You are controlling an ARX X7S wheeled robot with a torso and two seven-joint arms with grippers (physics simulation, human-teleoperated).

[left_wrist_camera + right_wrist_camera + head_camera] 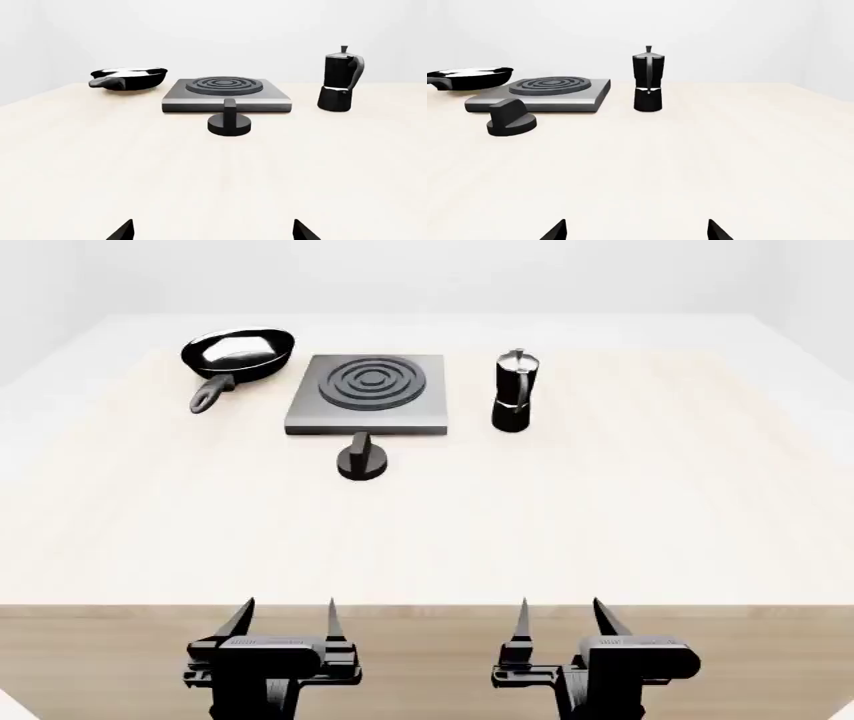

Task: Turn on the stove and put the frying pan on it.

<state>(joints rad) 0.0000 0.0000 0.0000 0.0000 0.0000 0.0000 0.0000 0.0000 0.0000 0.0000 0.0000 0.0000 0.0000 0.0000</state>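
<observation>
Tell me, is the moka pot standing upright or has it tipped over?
Upright. The moka pot stands on its base on the table, lid knob pointing up, to the right of the stove and apart from it.

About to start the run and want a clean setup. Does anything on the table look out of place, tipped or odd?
One oddity: the round black knob sits on the table apart from the stove, a gap between them. Otherwise the frying pan lies level to the stove's left and the moka pot stands upright on its right.
</observation>
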